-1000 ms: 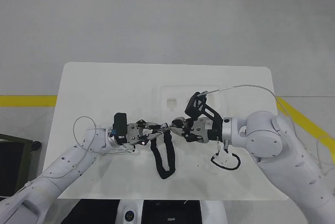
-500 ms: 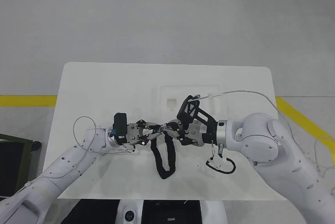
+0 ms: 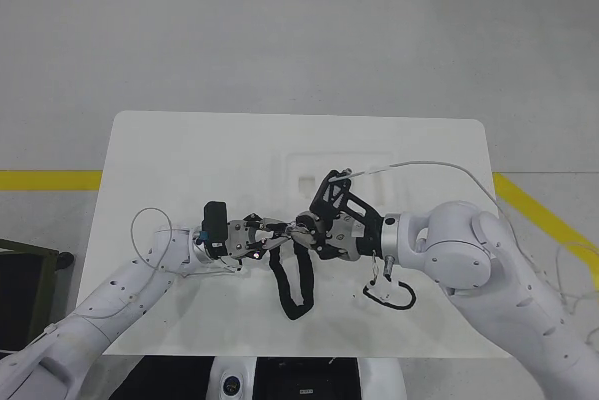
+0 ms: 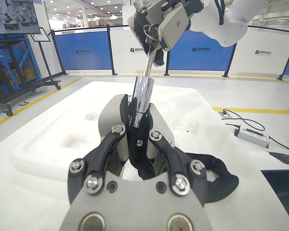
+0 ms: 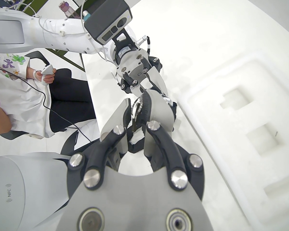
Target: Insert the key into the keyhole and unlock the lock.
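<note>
My left gripper (image 4: 137, 108) is shut on the lock (image 4: 142, 96), a chrome cylinder whose black sleeved chain (image 3: 291, 285) hangs in a loop down onto the table. My right gripper (image 4: 153, 40) is opening slightly around the key's head, where a key ring sits. The key's blade runs into the open end of the cylinder. Seen from above, the left gripper (image 3: 272, 238) and the right gripper (image 3: 305, 234) meet tip to tip over the table's middle. In the right wrist view, the right gripper (image 5: 136, 108) faces the left gripper (image 5: 156, 90) closely.
A white foam tray (image 3: 324, 165) with several square recesses lies just behind the grippers on the white table (image 3: 179, 150). A small black loop (image 3: 391, 293) sits under the right wrist. The table's front edge is close below the chain.
The right gripper has moved left toward the left gripper and its wrist has rolled, bringing the key closer into the cylinder. The left arm has stayed still.
</note>
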